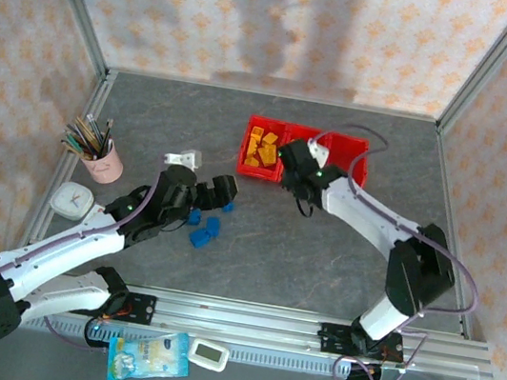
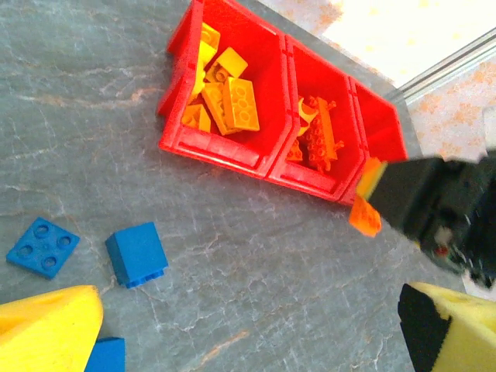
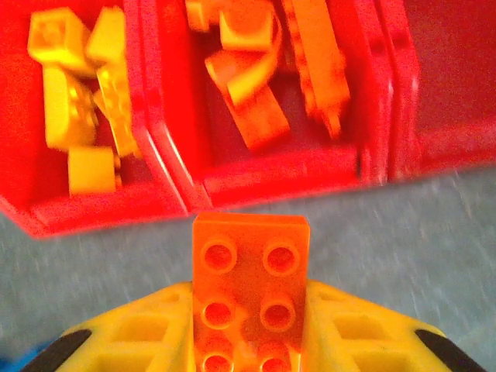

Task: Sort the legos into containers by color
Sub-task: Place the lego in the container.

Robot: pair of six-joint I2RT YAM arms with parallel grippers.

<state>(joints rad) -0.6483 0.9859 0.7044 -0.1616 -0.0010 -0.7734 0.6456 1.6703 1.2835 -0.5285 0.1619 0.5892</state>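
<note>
1. The right claw (image 3: pixel 248 310) is closed tight on an orange brick (image 3: pixel 249 263), gripping its upper end. The brick hangs just short of the near wall of the containers (image 3: pixel 279 190), which sit toward the far edge of the tabletop (image 1: pixel 320 258). Let go here and I'd expect it to land outside the bins.
2. Only the front part of the brick sticks out past the jaws. If it comes in too low, a knock against that near wall could twist it in the grip or pop it loose.
3. It lines up with the middle compartment, where the orange pieces (image 3: pixel 256 116) lie. The yellow pieces (image 3: pixel 77 101) are right next door, and the third compartment (image 3: pixel 457 77) on the other side looks bare. A sideways drift would spoil the sort.
4. The orange pile looks crowded, so a brick dropped from high up might bounce over a divider.
5. The left claw (image 2: pixel 252 310) is spread wide and empty, above the blue legos (image 2: pixel 137 253) nearer the middle of the tabletop. The two arms are close, so a reach by either could make them clash.
</note>
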